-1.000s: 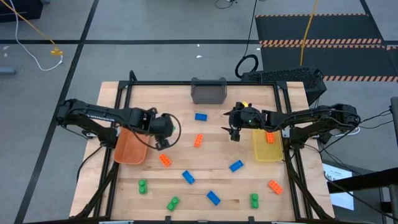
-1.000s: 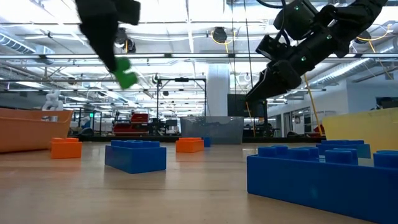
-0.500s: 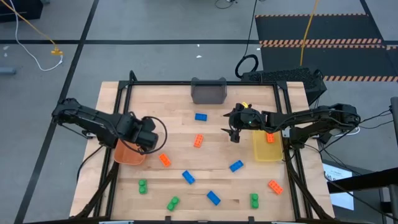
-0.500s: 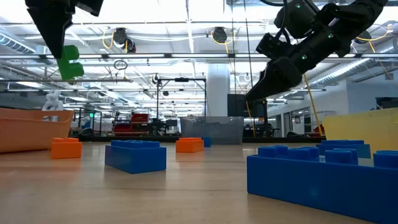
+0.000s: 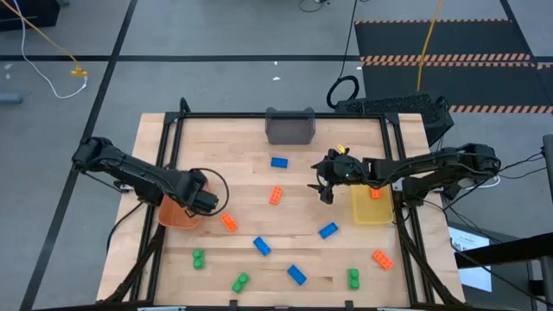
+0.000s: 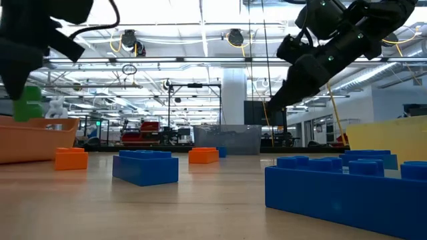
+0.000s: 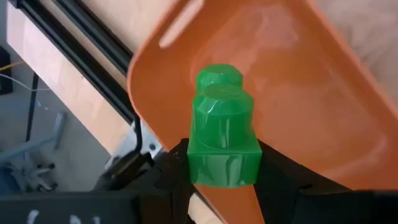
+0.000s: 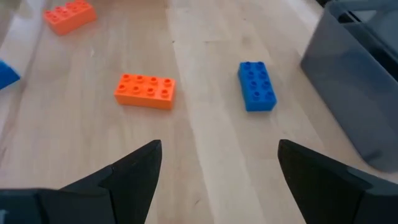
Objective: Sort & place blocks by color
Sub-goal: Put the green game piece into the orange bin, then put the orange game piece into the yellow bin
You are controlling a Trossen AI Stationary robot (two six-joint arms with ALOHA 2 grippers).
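Observation:
My left gripper (image 5: 197,201) is shut on a green block (image 7: 222,134) above the orange bin (image 5: 175,213); the block also shows in the low view (image 6: 28,105), just over the bin's rim (image 6: 27,137). My right gripper (image 8: 217,180) is open and empty, hovering over the table's middle right (image 5: 327,186) beside the yellow bin (image 5: 370,210), which holds one orange block (image 5: 376,192). Ahead of it an orange block (image 8: 144,91) and a blue block (image 8: 257,85) lie flat on the table. Several more blue, orange and green blocks lie scattered on the table. My left gripper pinches the green block between its two fingers by the two sides of its wide base (image 7: 205,168). The studded end (image 7: 219,78) sticks out past the fingertips. The fingers point down from above, and the block hangs clear over the inside of the orange bin (image 7: 292,93).
A grey bin (image 5: 289,127) stands at the far edge's middle. Loose blocks on the near half: orange (image 5: 229,222), blue (image 5: 261,246), blue (image 5: 296,275), blue (image 5: 327,231), green (image 5: 198,257), green (image 5: 240,282), green (image 5: 353,277), orange (image 5: 382,258). A black frame borders the table.
My left gripper has carried the green block toward the table's left edge and somewhat toward its near edge, and has come down, from beside the orange bin to just above it. It has stayed shut on the block.

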